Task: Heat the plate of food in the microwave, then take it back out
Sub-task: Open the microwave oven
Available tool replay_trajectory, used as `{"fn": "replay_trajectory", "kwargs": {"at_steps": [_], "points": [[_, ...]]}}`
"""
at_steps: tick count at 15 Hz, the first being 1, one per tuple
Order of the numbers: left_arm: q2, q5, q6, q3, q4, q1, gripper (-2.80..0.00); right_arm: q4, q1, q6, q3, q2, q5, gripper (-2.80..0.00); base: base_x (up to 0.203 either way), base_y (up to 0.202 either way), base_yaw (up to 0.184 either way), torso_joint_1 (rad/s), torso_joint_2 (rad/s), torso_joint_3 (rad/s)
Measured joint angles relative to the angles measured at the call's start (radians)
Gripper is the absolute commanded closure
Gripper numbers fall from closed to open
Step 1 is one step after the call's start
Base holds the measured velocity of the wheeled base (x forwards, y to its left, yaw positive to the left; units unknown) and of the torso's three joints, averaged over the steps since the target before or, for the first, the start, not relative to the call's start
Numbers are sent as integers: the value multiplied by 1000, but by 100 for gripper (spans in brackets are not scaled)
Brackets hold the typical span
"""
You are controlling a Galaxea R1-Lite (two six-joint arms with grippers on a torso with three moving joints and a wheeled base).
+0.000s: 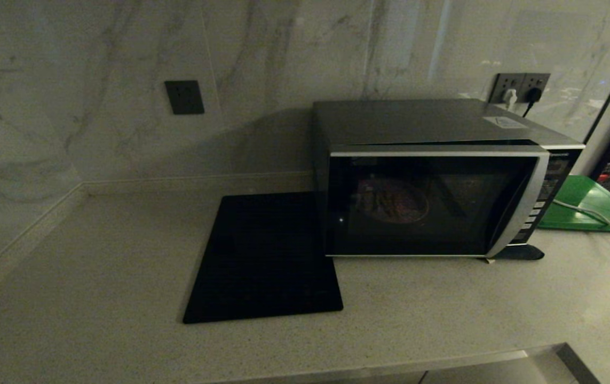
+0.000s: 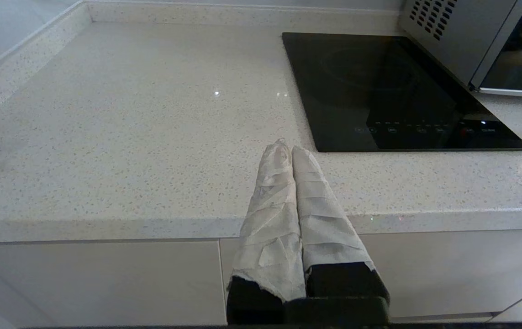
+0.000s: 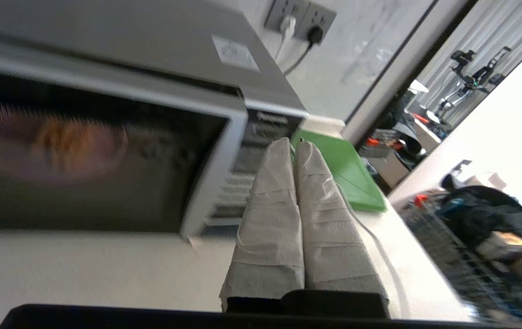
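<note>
Your plate of food (image 1: 393, 201) sits inside the slightly open microwave (image 1: 433, 197), well apart from both claws. Right gripper (image 3: 293, 144) pressed together near the button panel; left gripper (image 2: 287, 147) together over the counter edge. Fry orientation unreadable.

microwave (image 1: 433, 197): my view shows its door slightly ajar
plate (image 1: 393, 201): inside, behind the glass
black square (image 1: 267, 258): left of it

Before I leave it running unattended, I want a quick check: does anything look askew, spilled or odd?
One thing: the microwave door is slightly ajar, its top edge standing off the body on the handle side, with the plate of food inside. No spills show. The left pincer and right pincer are shut, holding nothing.
</note>
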Motion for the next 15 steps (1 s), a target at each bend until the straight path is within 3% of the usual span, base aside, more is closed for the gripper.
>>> {"fn": "replay_trajectory", "kwargs": {"at_steps": [4,6,9,13,15], "points": [[0,0,0,0,0,0,0,222,-1,22,-74,-65,-3,0,0,0,0,0,0,0],[0,-1,0,0,0,0,0,216,-2,-46,-70,-80,-34,0,0,0,0,0,0,0],[0,0,-1,0,0,0,0,152,-30,-68,-134,-45,-92,0,0,0,0,0,0,0],[0,-1,0,0,0,0,0,130,-188,-91,-298,64,-104,0,0,0,0,0,0,0],[0,0,0,0,-1,0,0,155,-326,-114,-368,118,-33,0,0,0,0,0,0,0]]}}
